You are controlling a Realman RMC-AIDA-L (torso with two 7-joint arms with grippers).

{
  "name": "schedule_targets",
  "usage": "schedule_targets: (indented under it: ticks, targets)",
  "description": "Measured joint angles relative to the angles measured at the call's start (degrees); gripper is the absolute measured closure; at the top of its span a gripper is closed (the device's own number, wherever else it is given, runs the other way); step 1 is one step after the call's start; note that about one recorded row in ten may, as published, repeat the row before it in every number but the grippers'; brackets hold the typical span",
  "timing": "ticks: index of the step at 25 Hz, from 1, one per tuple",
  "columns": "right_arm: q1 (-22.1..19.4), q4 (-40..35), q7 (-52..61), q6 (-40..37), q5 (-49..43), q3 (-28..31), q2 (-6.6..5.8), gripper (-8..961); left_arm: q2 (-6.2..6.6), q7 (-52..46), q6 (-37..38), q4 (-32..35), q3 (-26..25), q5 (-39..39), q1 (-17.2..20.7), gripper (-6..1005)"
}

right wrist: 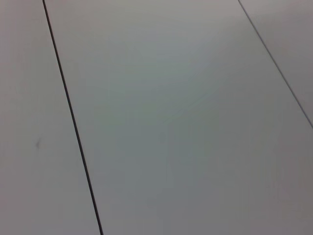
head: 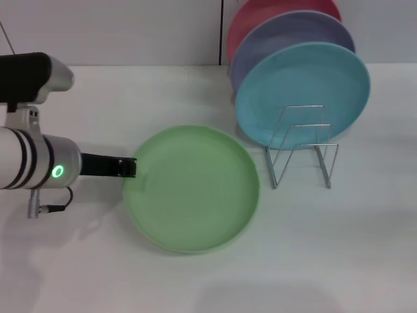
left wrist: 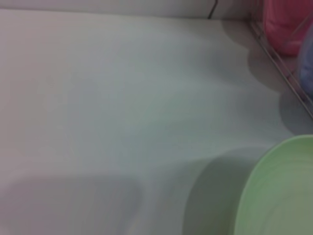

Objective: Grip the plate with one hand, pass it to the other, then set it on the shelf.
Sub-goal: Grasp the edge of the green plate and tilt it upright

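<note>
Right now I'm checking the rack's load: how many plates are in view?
4. The green plate is held by its rim in the left gripper; turquoise plate, lavender plate and pink plate stand in the rack. More may hide behind.

Light-green plate (head: 192, 189); turquoise (head: 303, 91), lavender (head: 287, 36), pink plates (head: 260, 13)

White left arm (head: 29, 163), black bands, green ring light, black gripper (head: 128, 167).

I'm seeing the light-green plate (head: 192, 189) over the white table, its left rim held in the left gripper (head: 130, 167), whose black tip is slanting down. The wire dish rack (head: 301, 147) is standing just beside the plate's right, front loops unfilled.
</note>
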Motion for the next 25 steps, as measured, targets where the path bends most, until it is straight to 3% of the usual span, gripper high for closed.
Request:
schedule_targets:
  ticks: [16, 25]
  targets:
    - [0.9, 0.0, -0.1, 1.5, -0.1, -0.1, -0.42, 378, -0.03, 14.9, 10.1, 0.7, -6.6, -10.1, 6.2, 963]
    - [1.7, 0.0, -0.1, 1.5, -0.1, -0.7, -0.42, 378, -0.26, 29.1, 26.5, 6.9, -6.0, -22.8, 9.5, 963]
